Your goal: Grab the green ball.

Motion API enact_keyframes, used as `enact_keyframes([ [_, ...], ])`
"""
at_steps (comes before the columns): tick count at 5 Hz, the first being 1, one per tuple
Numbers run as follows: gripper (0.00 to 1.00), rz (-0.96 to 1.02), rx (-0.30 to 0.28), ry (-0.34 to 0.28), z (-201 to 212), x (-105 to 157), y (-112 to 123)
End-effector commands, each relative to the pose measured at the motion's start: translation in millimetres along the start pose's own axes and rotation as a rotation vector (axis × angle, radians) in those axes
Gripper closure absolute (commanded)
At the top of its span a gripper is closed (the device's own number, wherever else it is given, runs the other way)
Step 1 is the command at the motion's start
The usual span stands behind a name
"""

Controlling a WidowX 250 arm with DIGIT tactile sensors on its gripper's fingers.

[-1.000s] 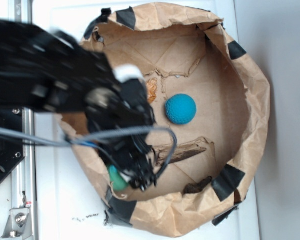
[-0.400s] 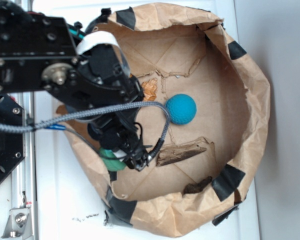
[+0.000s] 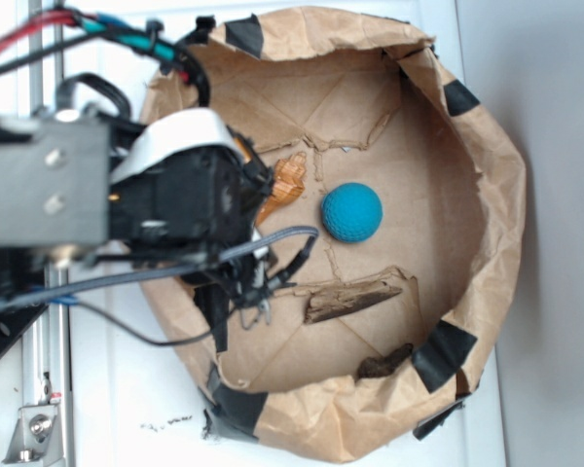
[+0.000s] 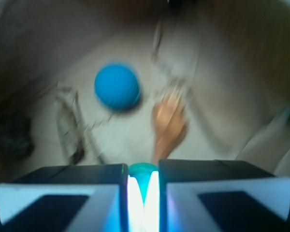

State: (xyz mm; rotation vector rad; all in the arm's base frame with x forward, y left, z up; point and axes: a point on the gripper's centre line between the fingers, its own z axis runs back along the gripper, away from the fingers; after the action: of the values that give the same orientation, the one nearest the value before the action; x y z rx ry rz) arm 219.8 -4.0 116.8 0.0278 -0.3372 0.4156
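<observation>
1. Pinching the green ball [image 4: 143,175] between my two fingers, I had my gripper [image 4: 143,193] closed on it; in the wrist view only a small mint-green arc of the ball showed in the narrow gap between the pads.
2. My arm [image 3: 127,209] reached in over the left rim of the paper bag tray [image 3: 496,165], covering that side of it in the exterior view, so the ball itself was hidden there beneath my body and cables.
3. I saw the blue ball [image 3: 351,212] lying on the brown floor near the middle of the tray, well apart from my fingers; the wrist view [image 4: 117,86] showed it ahead of me and to the left, blurred.
4. An orange shell-like piece [image 3: 286,183] lay just beside my arm, between me and the blue ball, and it appeared straight ahead of my gripper in the wrist view [image 4: 168,126].
5. A long piece of wood [image 3: 355,295] lay below the blue ball, toward the bottom edge of the tray.
6. A smaller dark chunk [image 3: 384,364] sat nearer the bottom right rim, close to a patch of black tape [image 3: 446,352].
7. The tray rested on a white table [image 3: 127,399].
</observation>
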Motion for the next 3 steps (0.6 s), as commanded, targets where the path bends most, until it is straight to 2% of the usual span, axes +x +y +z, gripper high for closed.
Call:
enact_keyframes([
  [1, 1.0, -0.26, -0.022, -0.123, 38, 52, 23],
  [2, 1.0, -0.293, -0.101, 0.041, 35, 59, 17],
  [3, 1.0, -0.338, -0.118, 0.154, 40, 53, 4],
])
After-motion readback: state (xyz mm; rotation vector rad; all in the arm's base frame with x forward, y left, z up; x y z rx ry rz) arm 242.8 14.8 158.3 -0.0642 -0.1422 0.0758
